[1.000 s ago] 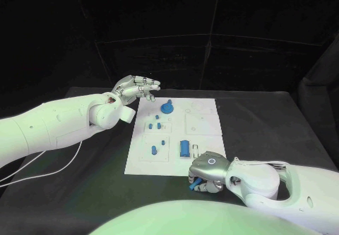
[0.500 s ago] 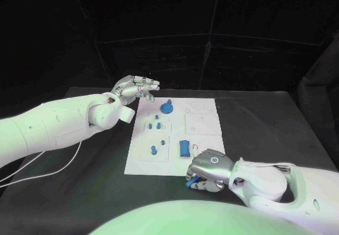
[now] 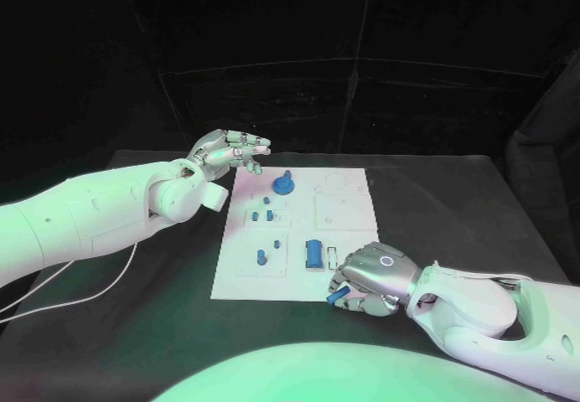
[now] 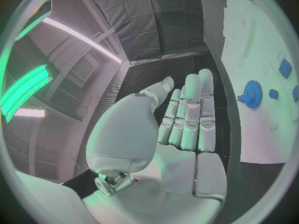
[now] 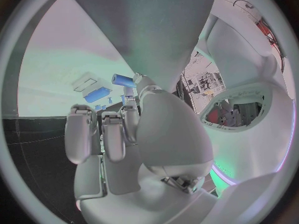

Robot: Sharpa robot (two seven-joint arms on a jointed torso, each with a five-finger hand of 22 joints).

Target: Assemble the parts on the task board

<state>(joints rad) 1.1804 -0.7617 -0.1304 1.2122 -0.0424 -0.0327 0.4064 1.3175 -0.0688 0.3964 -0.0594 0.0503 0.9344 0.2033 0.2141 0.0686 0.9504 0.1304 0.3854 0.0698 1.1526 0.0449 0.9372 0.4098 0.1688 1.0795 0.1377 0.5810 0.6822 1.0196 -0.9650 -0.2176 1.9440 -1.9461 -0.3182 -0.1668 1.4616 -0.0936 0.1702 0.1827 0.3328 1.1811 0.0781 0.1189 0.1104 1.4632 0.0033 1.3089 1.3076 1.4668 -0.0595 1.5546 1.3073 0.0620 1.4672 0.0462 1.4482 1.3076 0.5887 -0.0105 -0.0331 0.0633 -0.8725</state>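
The task board (image 3: 296,230) lay flat between my two hands, its near edge just under my right hand (image 3: 369,280). That hand was curled around a small blue part (image 3: 337,294), pinching it between thumb and fingertips just over the board's near corner. The step in hand, as I judged it, was carrying this part to its seat. To do it well I needed the pinch firm enough that the piece would not twist, the part level before lowering, and a straight descent, not a slide across the plate that could knock the blue block (image 3: 314,252) just beyond my fingers.

My left hand (image 3: 230,151) hung at the far left corner of the board, fingers loosely apart and holding nothing, near the blue gear (image 3: 284,184).

The head view gave the layout of the seated pieces and both hands at once, but my own knuckles hid most of the pinch. The right wrist view showed the blue part (image 5: 124,79) at my fingertips, probably a short cylinder, though I could not be sure. The left wrist view showed my bare palm (image 4: 181,154) and the gear (image 4: 253,94) beside my fingertips.
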